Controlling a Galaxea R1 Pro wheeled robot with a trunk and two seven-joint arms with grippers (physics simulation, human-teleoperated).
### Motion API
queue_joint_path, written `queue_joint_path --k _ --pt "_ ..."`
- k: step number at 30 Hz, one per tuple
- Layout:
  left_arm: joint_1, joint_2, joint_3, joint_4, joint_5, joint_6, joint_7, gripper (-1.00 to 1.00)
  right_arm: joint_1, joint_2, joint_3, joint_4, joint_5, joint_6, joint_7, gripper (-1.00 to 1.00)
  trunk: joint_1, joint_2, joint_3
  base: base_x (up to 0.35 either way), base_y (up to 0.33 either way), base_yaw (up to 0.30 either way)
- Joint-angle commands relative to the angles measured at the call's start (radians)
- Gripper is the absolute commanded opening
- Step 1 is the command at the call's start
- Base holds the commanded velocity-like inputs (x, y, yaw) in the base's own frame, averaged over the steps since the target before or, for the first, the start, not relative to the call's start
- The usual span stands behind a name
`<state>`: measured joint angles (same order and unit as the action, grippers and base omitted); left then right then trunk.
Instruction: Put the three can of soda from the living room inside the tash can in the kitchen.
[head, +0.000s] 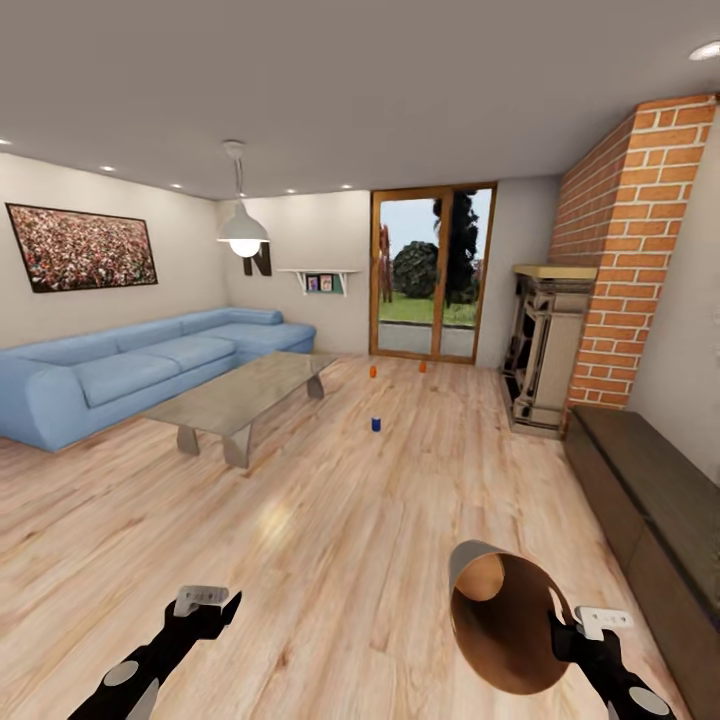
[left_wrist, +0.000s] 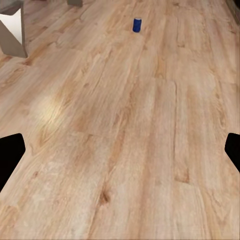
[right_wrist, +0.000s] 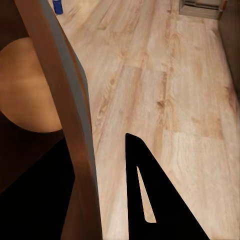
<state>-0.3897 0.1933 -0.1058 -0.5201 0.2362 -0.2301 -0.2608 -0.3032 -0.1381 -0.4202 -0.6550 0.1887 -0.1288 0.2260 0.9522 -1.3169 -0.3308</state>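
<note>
From the head camera, the living room opens ahead: a blue sofa along the left wall, a low coffee table before it, garden doors at the far end, and a brick fireplace with a dark bench on the right. All three cans stand on the wood floor, well apart from the robot: the blue can nearest, just off the table's right-hand edge, and two orange ones, the left orange can and the right orange can, near the doors. None is in the trash can, which the right gripper holds tilted by its rim, mouth toward the camera, inside bare. So the task looks barely begun. The floor between robot and cans is broad and open; the table corner and bench edge bound it.

The left wrist camera shows the left gripper with fingertips spread wide, nothing between them, bare planks below and the blue can far ahead, a table leg off to one side.

The right wrist camera shows the trash can's wall clamped between the fingers, one dark finger outside it, the tan interior on the other side.
</note>
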Motion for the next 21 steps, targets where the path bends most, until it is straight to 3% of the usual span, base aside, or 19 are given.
queue_joint_path --k 1,16,21 --pt "0.000 0.000 0.000 0.000 0.000 0.000 0.000 1.00 -0.001 0.000 -0.001 -0.002 -0.005 0.000 -0.001 -1.00 0.000 0.000 0.001 0.322 0.113 -0.221" --pt "0.000 0.000 0.000 0.000 0.000 0.000 0.000 1.00 -0.001 0.002 0.000 -0.001 -0.004 0.000 -0.001 -1.00 0.000 0.000 0.008 0.322 0.113 -0.229" --pt "0.000 0.000 0.000 0.000 0.000 0.000 0.000 1.00 -0.001 0.002 0.000 0.001 -0.003 0.000 -0.001 -1.00 0.000 0.000 0.009 0.321 0.113 -0.127"
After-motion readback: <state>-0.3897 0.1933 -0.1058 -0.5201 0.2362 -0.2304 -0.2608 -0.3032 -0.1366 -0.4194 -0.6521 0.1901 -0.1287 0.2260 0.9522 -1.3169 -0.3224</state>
